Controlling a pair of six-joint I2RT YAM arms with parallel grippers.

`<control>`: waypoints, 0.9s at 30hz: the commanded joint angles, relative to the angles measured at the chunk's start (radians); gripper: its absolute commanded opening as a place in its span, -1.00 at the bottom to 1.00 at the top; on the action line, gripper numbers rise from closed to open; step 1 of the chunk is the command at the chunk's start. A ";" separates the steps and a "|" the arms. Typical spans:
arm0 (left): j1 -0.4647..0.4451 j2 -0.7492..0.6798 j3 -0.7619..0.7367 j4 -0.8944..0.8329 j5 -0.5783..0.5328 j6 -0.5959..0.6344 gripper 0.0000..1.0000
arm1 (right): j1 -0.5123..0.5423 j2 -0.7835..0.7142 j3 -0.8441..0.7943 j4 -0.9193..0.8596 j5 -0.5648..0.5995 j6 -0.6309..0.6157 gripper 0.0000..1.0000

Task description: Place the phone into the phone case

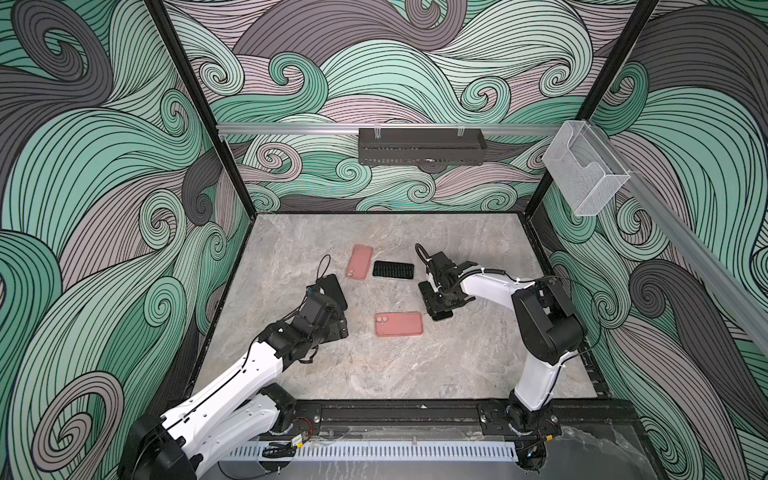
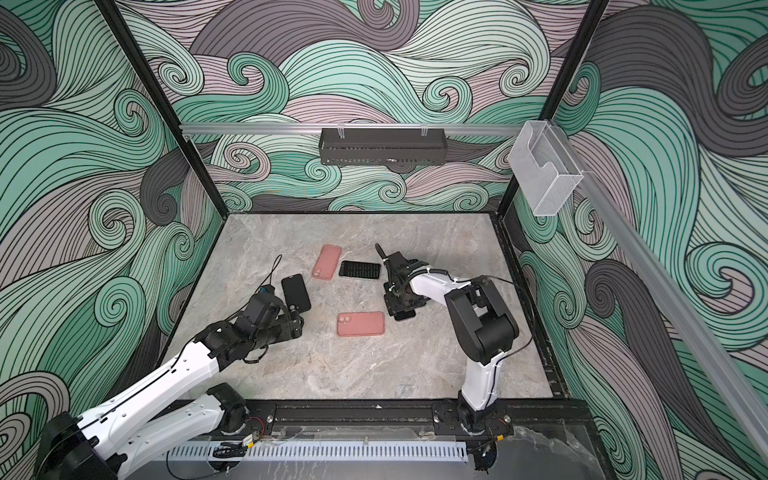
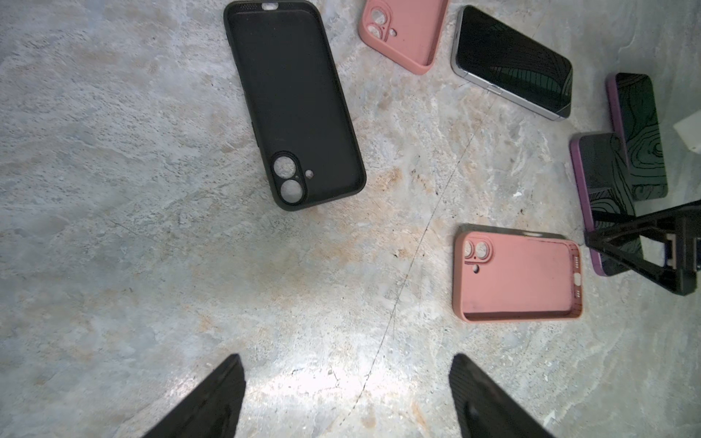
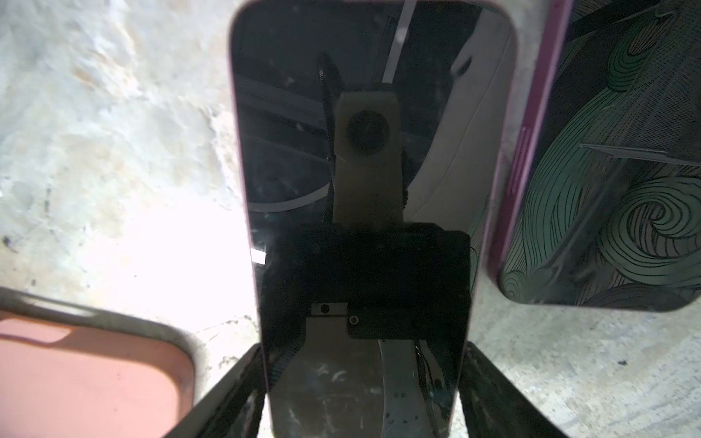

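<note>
Ahead of the left gripper [image 3: 346, 364], jaws spread wide and empty over bare table [image 3: 113, 265]: black case [image 3: 296, 102], open side up, free room all round. Under the right gripper [image 4: 363, 347]: phone [image 4: 364, 151], screen up, jaws astride its long edges; gripped or not, cannot tell. Likely step: picking up. Next: clamp squarely, lift, carry to pink case [image 4: 95, 360] just beside. Tight on the gripper's opposite side: second phone [image 4: 607, 189] close alongside.

Table [image 1: 374, 374] front open, nearer pink case [image 1: 399, 323] and dark phone [image 1: 393, 270] mid-table
</note>
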 commanded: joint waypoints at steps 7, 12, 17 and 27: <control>0.009 -0.017 0.032 -0.027 -0.004 0.012 0.74 | 0.008 0.061 -0.023 -0.026 0.012 0.035 0.24; 0.009 -0.018 0.023 -0.001 0.026 0.012 0.74 | 0.010 0.036 -0.027 -0.011 0.007 0.036 0.01; 0.009 0.018 0.034 0.031 0.066 0.015 0.73 | 0.010 -0.017 -0.040 0.003 0.000 0.027 -0.25; 0.011 0.129 0.092 0.097 0.151 0.039 0.68 | 0.010 -0.130 -0.055 0.010 -0.029 0.014 -0.57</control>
